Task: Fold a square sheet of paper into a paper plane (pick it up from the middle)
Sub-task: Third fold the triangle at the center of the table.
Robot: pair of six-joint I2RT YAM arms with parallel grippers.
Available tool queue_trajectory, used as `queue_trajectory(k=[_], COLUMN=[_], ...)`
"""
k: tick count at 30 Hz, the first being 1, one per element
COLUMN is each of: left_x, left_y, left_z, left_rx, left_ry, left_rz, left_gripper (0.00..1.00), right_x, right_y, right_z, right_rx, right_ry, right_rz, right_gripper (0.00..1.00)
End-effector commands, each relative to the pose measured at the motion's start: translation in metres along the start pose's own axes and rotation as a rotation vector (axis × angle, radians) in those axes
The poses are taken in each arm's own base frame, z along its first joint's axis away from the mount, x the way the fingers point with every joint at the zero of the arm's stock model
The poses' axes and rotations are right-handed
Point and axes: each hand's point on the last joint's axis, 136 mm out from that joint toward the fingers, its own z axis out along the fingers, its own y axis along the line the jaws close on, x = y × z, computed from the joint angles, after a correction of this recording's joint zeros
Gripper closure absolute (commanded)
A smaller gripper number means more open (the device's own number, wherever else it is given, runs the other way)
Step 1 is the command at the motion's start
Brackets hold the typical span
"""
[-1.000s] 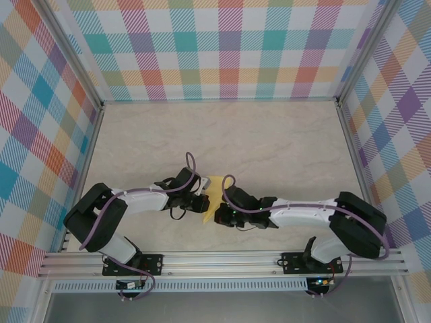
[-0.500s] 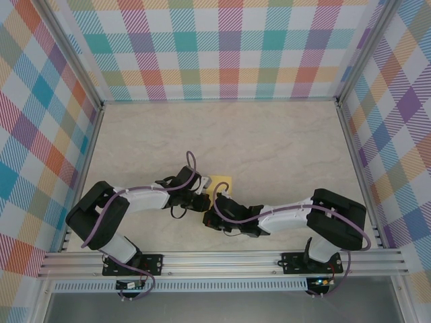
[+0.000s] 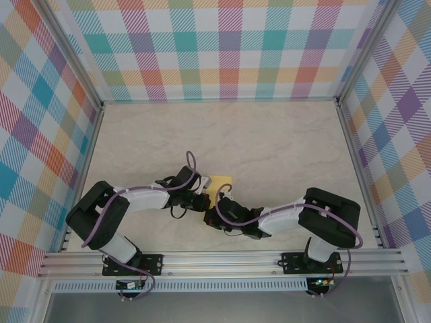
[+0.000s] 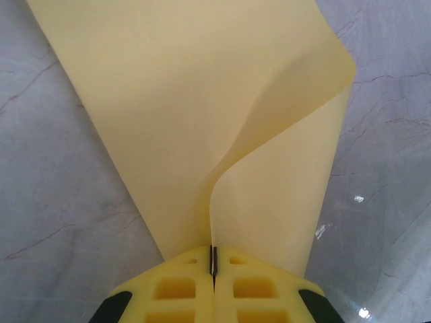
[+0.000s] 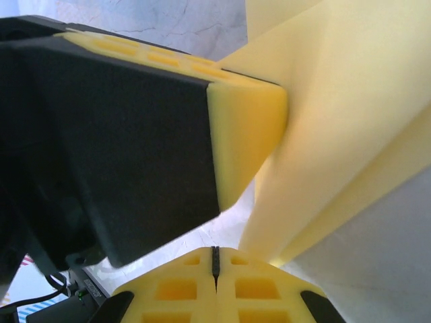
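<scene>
Left wrist view: left gripper (image 4: 213, 261) is clenching the paper (image 4: 182, 101), which is bulging over the bench (image 4: 54, 202). Right gripper (image 5: 215, 261) is sitting clenched beside it; pressing that bulge, I am risking a crooked crease.

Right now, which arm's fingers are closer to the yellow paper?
Left. The left fingers clamp the yellow paper sheet; the right fingers sit closed just beside it, apparently not gripping.
</scene>
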Motion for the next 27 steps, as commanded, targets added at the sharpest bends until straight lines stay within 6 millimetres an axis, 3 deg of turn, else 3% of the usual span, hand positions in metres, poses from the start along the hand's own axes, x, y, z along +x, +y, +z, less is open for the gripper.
queue_trajectory(k=[1, 9, 18, 20, 24, 27], left_x=[0.021, 0.021, 0.022, 0.022, 0.022, 0.022], left_y=[0.020, 0.020, 0.021, 0.021, 0.020, 0.020], left_z=[0.008, 0.009, 0.009, 0.010, 0.010, 0.010], left_rx=[-0.066, -0.063, -0.064, -0.064, -0.062, -0.061], left_ry=[0.074, 0.076, 0.081, 0.084, 0.083, 0.084], left_rz=[-0.025, -0.026, -0.026, -0.028, -0.026, -0.026], left_gripper=[1.00, 1.00, 1.00, 1.00, 1.00, 1.00], right_x=[-0.003, -0.001, 0.008, 0.009, 0.002, -0.003], right_y=[0.016, 0.006, -0.031, -0.032, -0.006, 0.003], right_z=[0.008, 0.016, 0.020, 0.016, -0.002, -0.009], right_rx=[-0.064, -0.041, 0.038, 0.026, -0.008, -0.037], right_ry=[0.001, 0.006, 0.028, 0.026, 0.019, 0.004], right_rz=[0.013, 0.021, 0.053, 0.062, -0.009, -0.037], right_gripper=[1.00, 1.00, 1.00, 1.00, 1.00, 1.00])
